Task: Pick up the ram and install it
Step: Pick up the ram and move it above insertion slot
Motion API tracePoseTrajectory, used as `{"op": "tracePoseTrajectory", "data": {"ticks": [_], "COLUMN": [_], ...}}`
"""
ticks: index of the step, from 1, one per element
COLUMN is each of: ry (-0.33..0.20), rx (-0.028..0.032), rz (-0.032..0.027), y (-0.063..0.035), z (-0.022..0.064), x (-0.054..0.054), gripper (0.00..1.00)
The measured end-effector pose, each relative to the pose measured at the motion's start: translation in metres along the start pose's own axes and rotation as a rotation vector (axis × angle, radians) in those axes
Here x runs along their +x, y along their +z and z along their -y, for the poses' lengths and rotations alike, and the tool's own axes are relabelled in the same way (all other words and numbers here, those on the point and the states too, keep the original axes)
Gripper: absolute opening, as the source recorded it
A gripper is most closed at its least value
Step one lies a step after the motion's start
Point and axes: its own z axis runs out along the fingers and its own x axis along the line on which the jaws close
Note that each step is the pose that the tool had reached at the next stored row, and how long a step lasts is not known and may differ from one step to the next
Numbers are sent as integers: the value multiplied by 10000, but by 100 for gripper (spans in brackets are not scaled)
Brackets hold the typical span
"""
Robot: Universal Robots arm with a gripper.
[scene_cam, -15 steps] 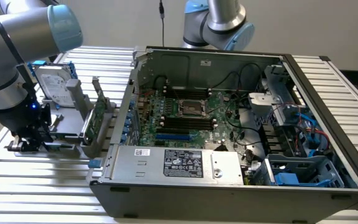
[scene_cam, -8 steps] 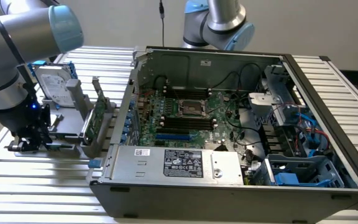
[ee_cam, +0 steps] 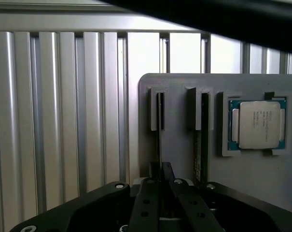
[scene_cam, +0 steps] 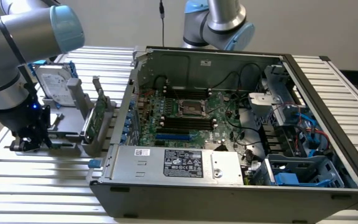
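- The gripper point(ee_cam: 161, 175) is closed on the ram point(ee_cam: 159, 135), which is stood on edge in a slot of the grey holder point(ee_cam: 179, 162).
- A second stick point(ee_cam: 200, 150) and a processor point(ee_cam: 258, 124) are seated near it.
- The open computer case point(scene_cam: 191, 58) is set at the exterior view's right.

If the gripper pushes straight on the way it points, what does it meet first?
The ram, seen edge-on, which the gripper looks pinched on; past that, probably the gray holder.

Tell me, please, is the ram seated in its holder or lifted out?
Seated: the ram stands on edge in the grey holder's slot, the jaws closed around it.
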Motion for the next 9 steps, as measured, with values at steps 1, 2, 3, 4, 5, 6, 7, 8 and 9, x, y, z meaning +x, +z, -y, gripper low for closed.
{"op": "tracePoseTrajectory", "data": {"ticks": [1, 2, 3, 4, 5, 6, 7, 8, 9], "ry": [4, 11, 24, 46, 78, 113, 150, 188, 227], "rx": [-2, -5, -7, -12, -18, -24, -27, -28, -30], "rz": [1, 0, 1, 2, 4, 5, 7, 9, 10], "y": [0, 0, 0, 0, -1, -1, -1, -1, -1], "z": [1, 3, 5, 9, 14, 17, 20, 22, 23], "x": [0, 0, 0, 0, 0, 0, -1, -1, 0], "gripper": [14, 14, 14, 14, 14, 14, 14, 14, 14]}}
